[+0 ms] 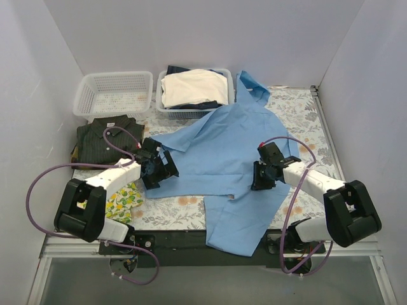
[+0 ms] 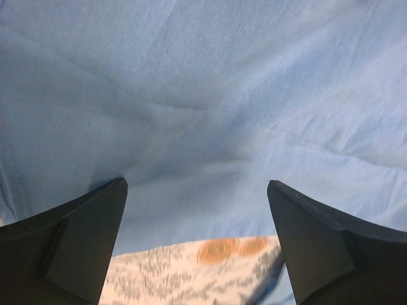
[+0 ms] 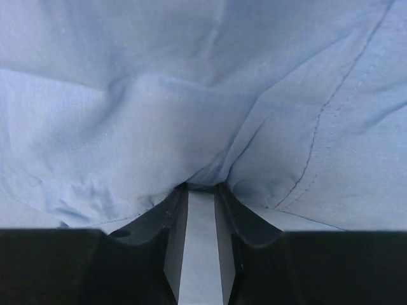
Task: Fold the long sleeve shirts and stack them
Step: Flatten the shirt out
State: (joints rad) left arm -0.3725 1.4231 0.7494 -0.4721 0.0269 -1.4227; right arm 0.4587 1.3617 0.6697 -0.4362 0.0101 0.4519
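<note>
Right gripper (image 3: 200, 188): jaws close together, pinching a gathered fold of the light blue shirt (image 3: 191, 95). Only its own wrist view shows this grip; from above it merely sits at the shirt's right side. Left gripper (image 2: 197, 184): jaws wide apart over the shirt's left edge, holding nothing, with the floral table cover (image 2: 191, 279) showing between them. The overhead view alone shows the blue shirt spread mid-table, part draped over the near edge, and the dark pinstriped shirt (image 1: 105, 136) at the left, in front of a white basket (image 1: 113, 94).

Wide overhead — wrist cameras close on blue shirt (image 1: 222, 146).
</note>
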